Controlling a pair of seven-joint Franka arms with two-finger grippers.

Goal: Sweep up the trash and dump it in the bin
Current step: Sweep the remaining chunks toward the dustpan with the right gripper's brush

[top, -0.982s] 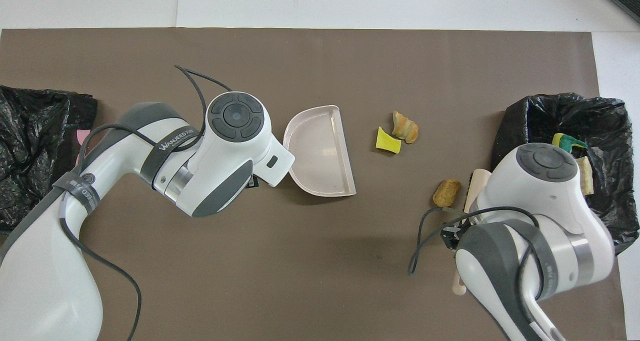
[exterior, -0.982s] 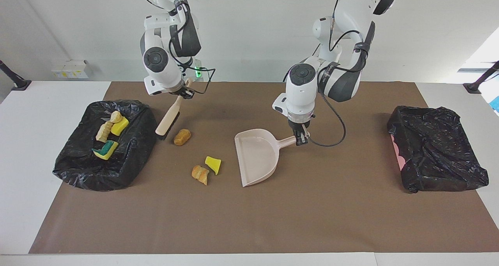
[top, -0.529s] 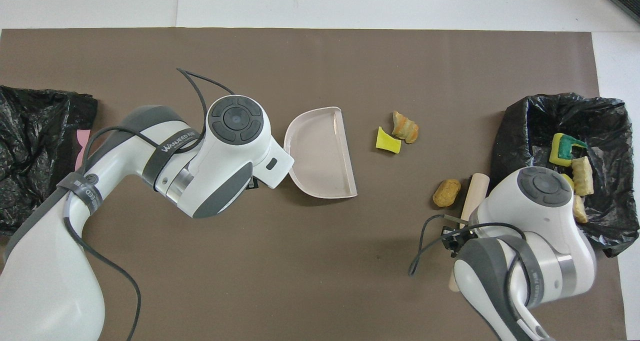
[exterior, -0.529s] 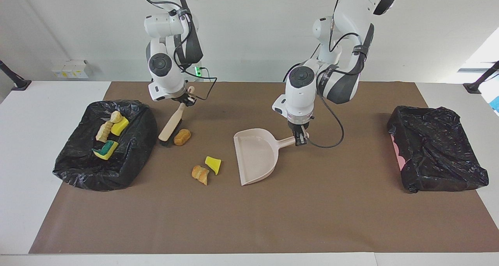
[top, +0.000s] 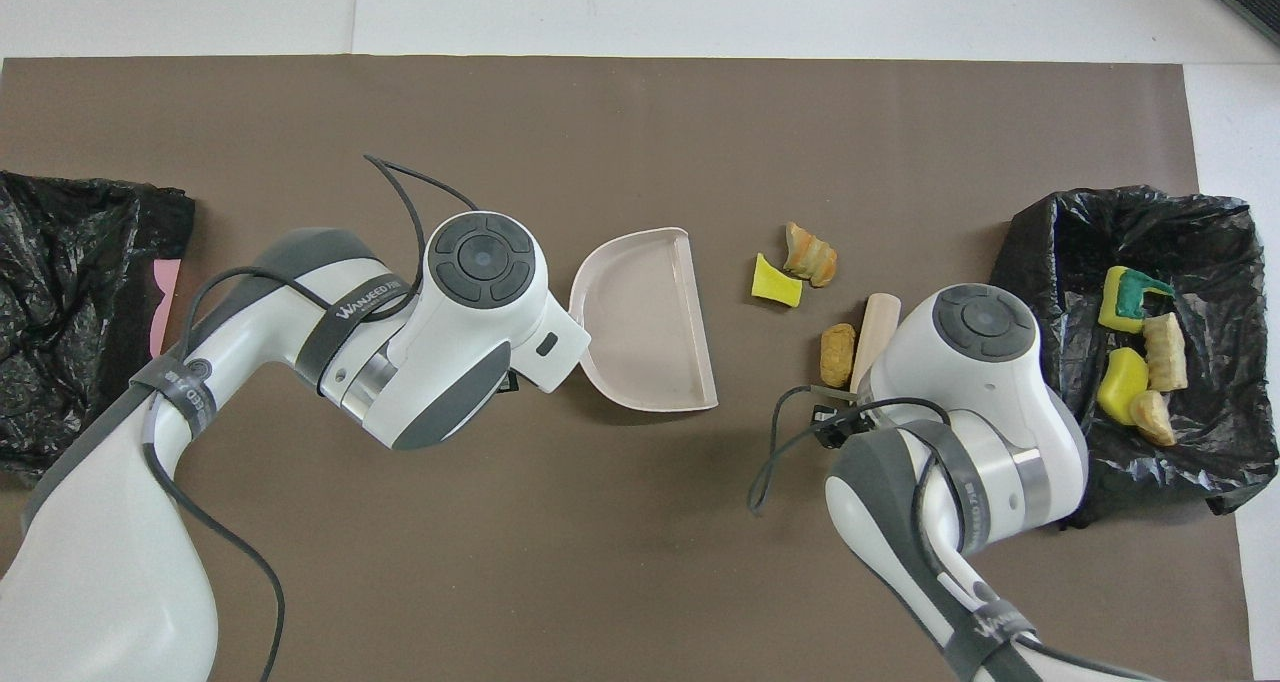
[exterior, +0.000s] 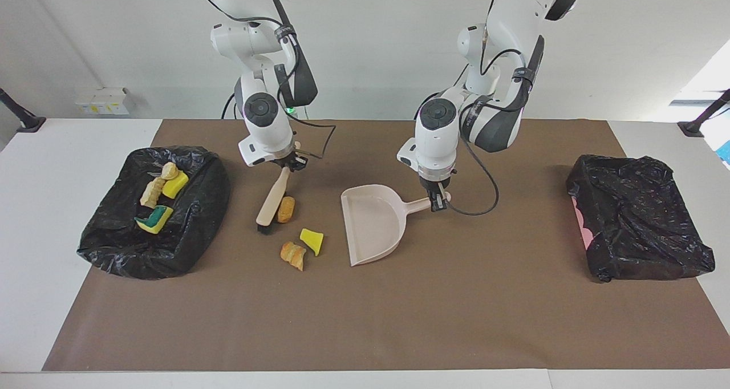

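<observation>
Sweeping step: right gripper [exterior: 287,164], clenched on the brush [exterior: 270,202], pushes a golden-brown scrap [exterior: 286,209] toward the dustpan [exterior: 373,225] grasped by left gripper [exterior: 437,199]; next, gathering the two nearby scraps [exterior: 302,248].

A grey band [top: 350,307] on the left arm's forearm reads "WANJEED"; smaller characters after it are illegible.

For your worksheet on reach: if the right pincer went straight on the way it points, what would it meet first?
The right pincer, shut on the brush, points steeply down, so probably the brown mat just under it; the golden-brown scrap lies close beside that line.
</observation>
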